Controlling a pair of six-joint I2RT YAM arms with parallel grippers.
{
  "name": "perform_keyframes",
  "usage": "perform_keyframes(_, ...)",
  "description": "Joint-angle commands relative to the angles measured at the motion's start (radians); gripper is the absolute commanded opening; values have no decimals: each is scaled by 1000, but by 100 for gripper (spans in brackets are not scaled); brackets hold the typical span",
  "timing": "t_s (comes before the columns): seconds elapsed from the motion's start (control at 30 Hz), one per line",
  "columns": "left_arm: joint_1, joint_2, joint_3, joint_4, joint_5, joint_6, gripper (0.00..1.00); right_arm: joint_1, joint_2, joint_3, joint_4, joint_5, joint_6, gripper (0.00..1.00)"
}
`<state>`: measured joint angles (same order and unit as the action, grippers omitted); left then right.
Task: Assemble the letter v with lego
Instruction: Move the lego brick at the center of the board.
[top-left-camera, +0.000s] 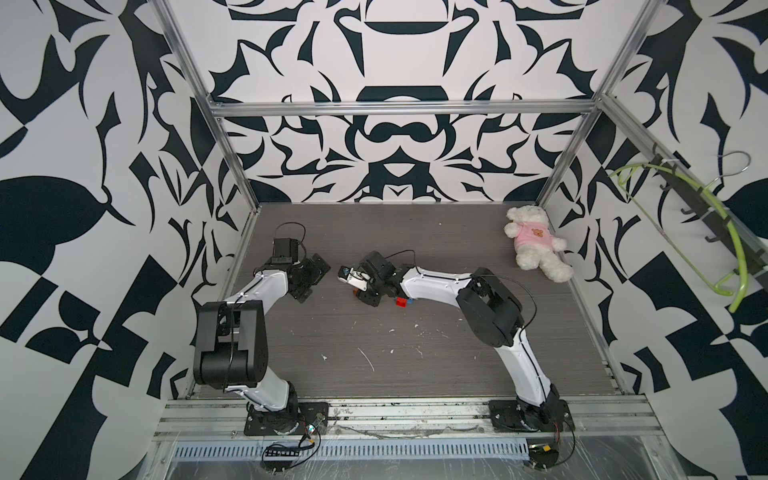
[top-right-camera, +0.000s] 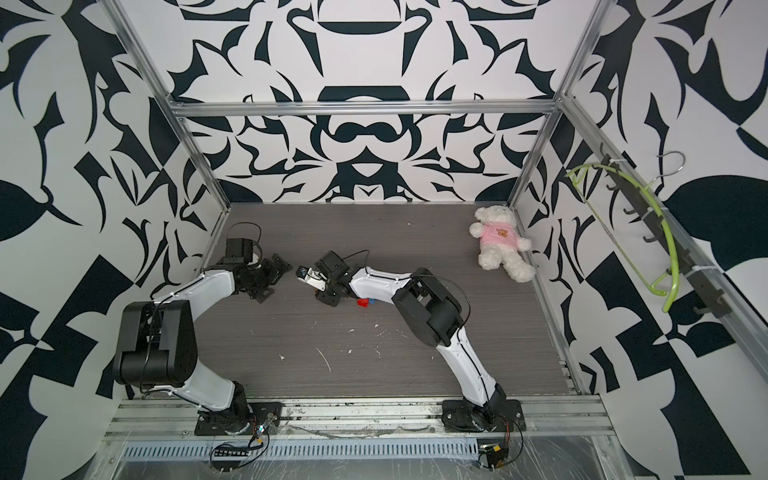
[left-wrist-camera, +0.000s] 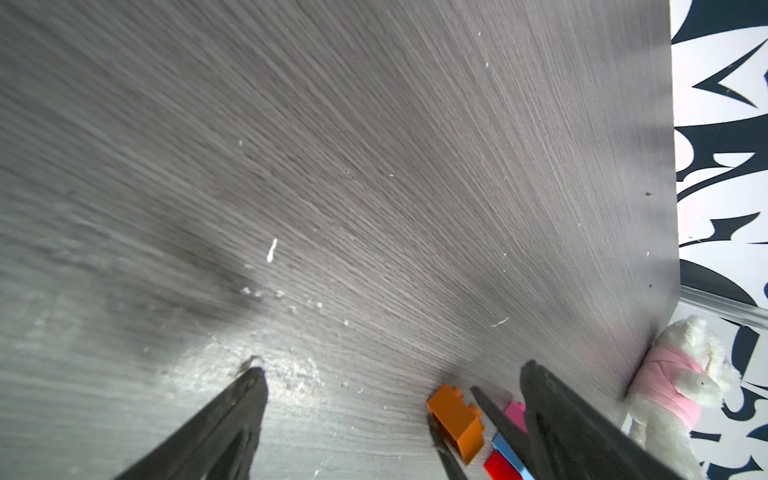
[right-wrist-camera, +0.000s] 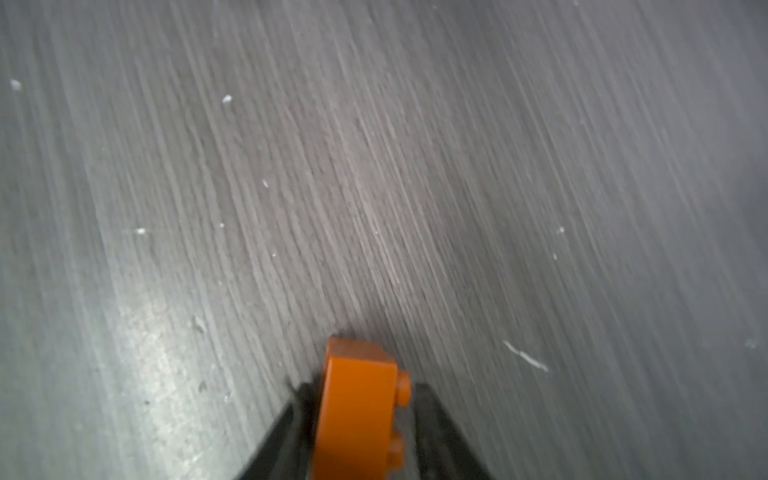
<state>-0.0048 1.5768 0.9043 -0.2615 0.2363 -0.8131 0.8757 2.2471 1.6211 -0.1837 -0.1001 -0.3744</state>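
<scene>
My right gripper is shut on an orange lego brick, one finger on each side and the studs facing sideways. In a top view this gripper sits low over the middle of the table. The left wrist view shows the same orange brick beside a pink brick, a blue brick and a red brick. The red brick and blue brick peek out under the right forearm, which hides the letter v's shape. My left gripper is open and holds nothing, left of the bricks.
A white teddy bear in a pink shirt lies at the back right corner against the wall. The grey wood-grain table carries small white specks. Metal frame posts and patterned walls close in the left, back and right sides.
</scene>
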Motion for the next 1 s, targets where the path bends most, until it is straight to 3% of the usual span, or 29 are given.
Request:
perform_keyframes(0.0, 5, -6, -22, -1, 9, 14, 100, -1, -2, 43, 1, -16, -17, 24)
perform_keyframes(0.23, 5, 4, -25, 23, 29, 8, 100, -27, -46, 15, 27, 34, -1, 15)
perform_keyframes(0.7, -120, 102, 26, 76, 42, -23, 100, -144, -114, -69, 6, 35, 55, 17)
perform_keyframes(0.97, -138, 100, 22, 79, 43, -28, 100, -177, -160, -147, -23, 13, 26, 23)
